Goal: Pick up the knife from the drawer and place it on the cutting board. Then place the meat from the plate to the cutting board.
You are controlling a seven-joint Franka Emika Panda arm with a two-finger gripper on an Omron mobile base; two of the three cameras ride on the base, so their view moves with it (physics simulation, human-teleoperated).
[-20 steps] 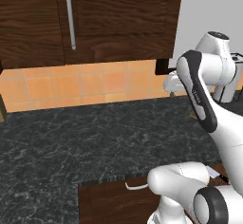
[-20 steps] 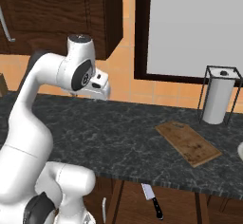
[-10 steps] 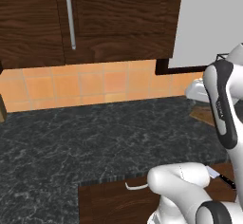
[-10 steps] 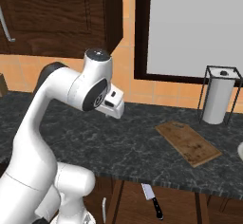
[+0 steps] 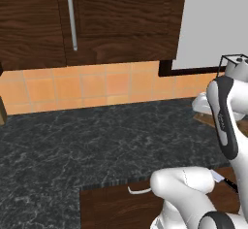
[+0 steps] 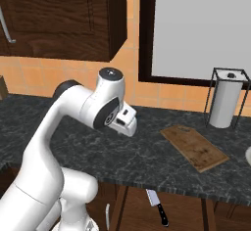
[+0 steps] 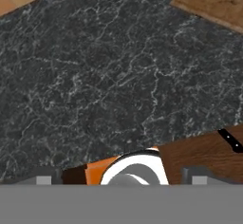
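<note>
With jaws spread wide and empty, the gripper (image 6: 128,125) hangs above the counter (image 6: 147,151) for descent to the knife (image 6: 157,206), which lies in the open drawer (image 6: 186,210) below the cutting board (image 6: 194,147).

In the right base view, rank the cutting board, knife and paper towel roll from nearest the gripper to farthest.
Gripper hangs over the counter.
1. Cutting board: on the counter, to the gripper's right.
2. Knife: down in the open drawer; farther than the board.
3. Paper towel roll: far right, against the wall.
</note>
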